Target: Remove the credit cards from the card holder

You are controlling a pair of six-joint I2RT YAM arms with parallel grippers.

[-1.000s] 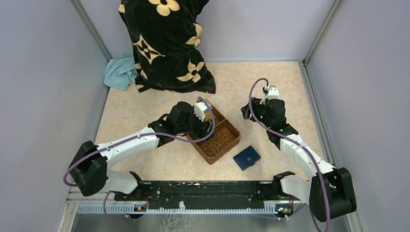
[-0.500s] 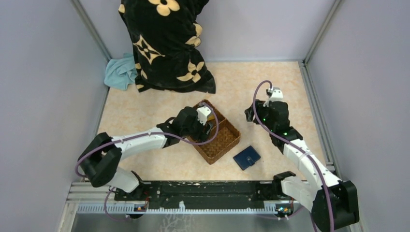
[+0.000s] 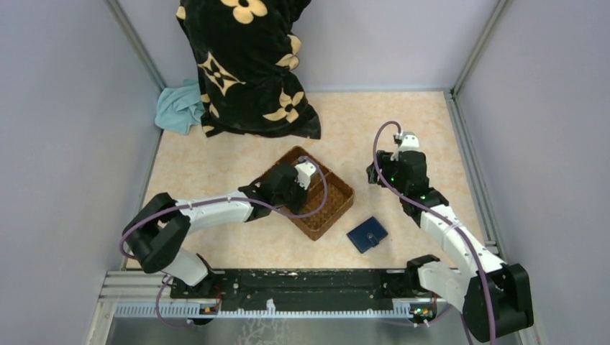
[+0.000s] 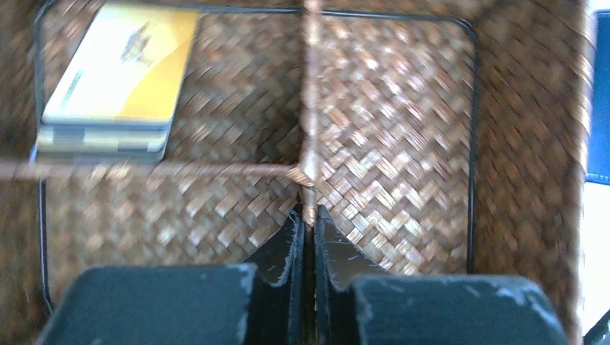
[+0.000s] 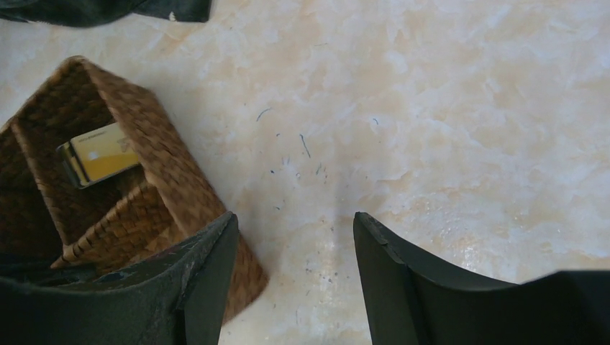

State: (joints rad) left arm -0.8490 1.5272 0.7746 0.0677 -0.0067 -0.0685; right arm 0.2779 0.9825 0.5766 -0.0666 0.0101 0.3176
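The wicker basket [image 3: 332, 215] has slid slightly left and back, turning a little. The left gripper [image 4: 308, 219] drags it, jaws pinched shut on its centre divider [image 4: 309, 108]. The navy card holder [image 3: 367, 234] lies closed on the table [image 3: 216, 165] just beside the basket; whether any card remains inside is hidden. The credit cards [image 4: 115, 79] sit stacked in a small compartment, so removal looks done. The next move is probably dragging the basket further. The right gripper [image 5: 295, 230] hovers wide open, holding nothing.

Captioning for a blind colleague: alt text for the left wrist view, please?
A stack of yellow credit cards lies in the upper-left compartment of a brown wicker basket. At the bottom, the left gripper is shut on the basket's centre divider.
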